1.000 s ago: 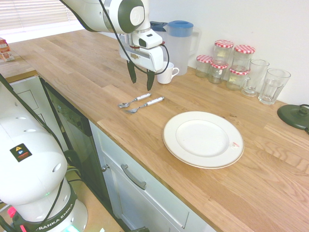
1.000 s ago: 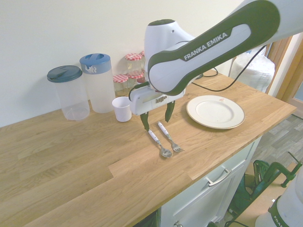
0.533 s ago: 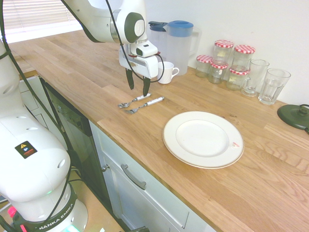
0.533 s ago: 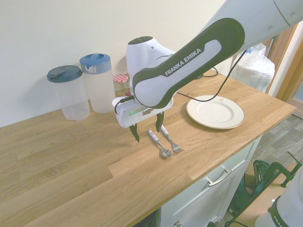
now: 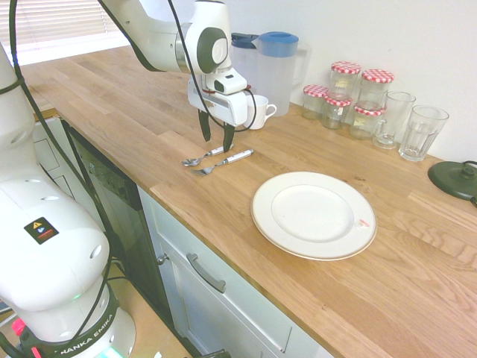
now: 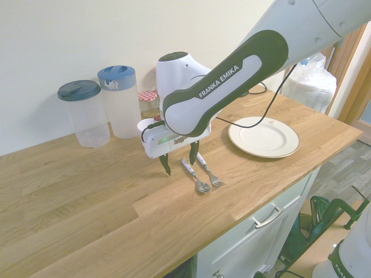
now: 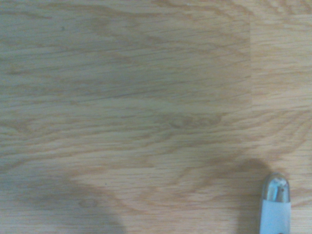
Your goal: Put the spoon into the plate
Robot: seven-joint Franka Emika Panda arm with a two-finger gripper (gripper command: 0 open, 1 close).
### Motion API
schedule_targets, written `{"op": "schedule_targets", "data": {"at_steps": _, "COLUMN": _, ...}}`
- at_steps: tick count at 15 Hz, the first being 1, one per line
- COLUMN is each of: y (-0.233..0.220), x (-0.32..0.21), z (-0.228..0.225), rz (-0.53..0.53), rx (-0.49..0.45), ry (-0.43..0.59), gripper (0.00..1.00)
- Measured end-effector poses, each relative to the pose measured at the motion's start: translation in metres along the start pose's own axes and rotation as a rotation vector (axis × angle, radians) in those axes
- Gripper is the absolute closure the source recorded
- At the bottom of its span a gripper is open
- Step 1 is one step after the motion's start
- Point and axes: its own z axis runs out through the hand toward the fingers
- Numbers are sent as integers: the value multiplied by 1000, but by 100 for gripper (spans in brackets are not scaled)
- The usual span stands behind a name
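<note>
Still on the wood: spoon beside the fork, plate to the right

Currently, as the first exterior view shows it, the spoon (image 5: 191, 161) lies toward the left on the wooden worktop (image 5: 119, 97), its shiny bowl pointing left and nearer, its pale handle running right and farther. Above the handle end hangs the gripper (image 5: 218, 145), pointing down, its two dark fingers spread apart with the spoon's handle between them. Just beside the spoon, on its right and nearer side, lies the fork (image 5: 237, 156), roughly parallel to it, tines also to the left. The wrist view catches the metal-capped end of a pale handle; whose handle it is, I cannot tell.

Farther back stand two clear plastic pitchers, one with a dark lid (image 5: 244, 63), the other with a blue lid (image 5: 277, 74), and a white mug (image 5: 258, 112) in front of them. To the right of the cutlery and nearer, the white plate (image 5: 313, 216) lies flat, a thin golden line round its rim and a small red mark on its right side. Behind it are stacked glass jars (image 5: 344, 108) with red-checked lids, then two drinking glasses (image 5: 406, 130). At the far right sits a dark green round object (image 5: 453, 181), partly cut off.
</note>
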Motion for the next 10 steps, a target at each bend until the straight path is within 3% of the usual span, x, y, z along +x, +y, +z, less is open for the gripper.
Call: {"op": "schedule_targets", "data": {"at_steps": 10, "y": 0, "x": 3, "z": 4, "rz": 8, "rx": 6, "ry": -3, "gripper": 100}}
